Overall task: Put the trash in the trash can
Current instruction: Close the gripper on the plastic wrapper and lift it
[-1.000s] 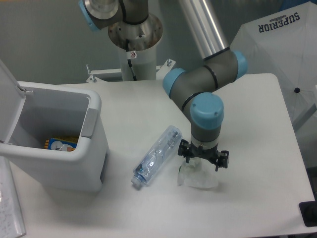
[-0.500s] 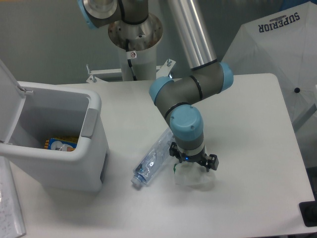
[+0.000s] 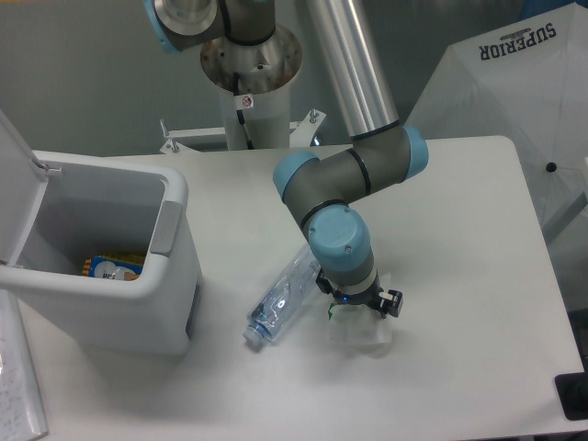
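My gripper (image 3: 356, 306) is low over the crumpled wrapper (image 3: 360, 329); I cannot tell how wide my fingers are or if they hold it. The bottle (image 3: 285, 296) lies just beside, so I may knock it. The trash can (image 3: 170, 276) stands open, well apart at left.

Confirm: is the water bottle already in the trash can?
No. The water bottle lies on the table, right of the open trash can and next to the hand.
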{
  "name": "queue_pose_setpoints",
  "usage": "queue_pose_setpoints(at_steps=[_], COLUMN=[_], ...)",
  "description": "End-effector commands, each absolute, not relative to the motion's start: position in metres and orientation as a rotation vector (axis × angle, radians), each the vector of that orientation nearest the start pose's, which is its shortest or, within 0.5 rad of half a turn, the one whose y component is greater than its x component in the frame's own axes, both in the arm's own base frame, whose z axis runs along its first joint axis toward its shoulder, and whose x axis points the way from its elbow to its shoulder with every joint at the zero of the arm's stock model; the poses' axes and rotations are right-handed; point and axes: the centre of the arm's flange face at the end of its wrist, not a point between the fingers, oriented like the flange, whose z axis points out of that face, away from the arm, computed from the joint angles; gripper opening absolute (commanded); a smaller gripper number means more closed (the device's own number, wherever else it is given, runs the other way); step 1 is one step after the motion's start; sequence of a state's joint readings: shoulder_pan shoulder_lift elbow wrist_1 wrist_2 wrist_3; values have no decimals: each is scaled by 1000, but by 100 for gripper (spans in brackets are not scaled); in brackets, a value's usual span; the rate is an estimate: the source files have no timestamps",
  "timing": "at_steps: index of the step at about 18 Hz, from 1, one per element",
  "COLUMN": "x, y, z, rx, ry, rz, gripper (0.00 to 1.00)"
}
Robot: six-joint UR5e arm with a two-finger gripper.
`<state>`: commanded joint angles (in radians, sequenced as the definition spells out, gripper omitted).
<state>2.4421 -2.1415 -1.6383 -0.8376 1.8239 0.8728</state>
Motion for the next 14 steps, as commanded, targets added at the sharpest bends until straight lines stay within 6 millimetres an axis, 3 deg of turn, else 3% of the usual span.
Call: queue_pose_setpoints(at_steps=[5, 14], x=[-435, -432], y=[508, 511], z=[226, 329], rx=[-3213, -3001], ry=[-24, -117], rz=[437, 487], gripper=[0, 0])
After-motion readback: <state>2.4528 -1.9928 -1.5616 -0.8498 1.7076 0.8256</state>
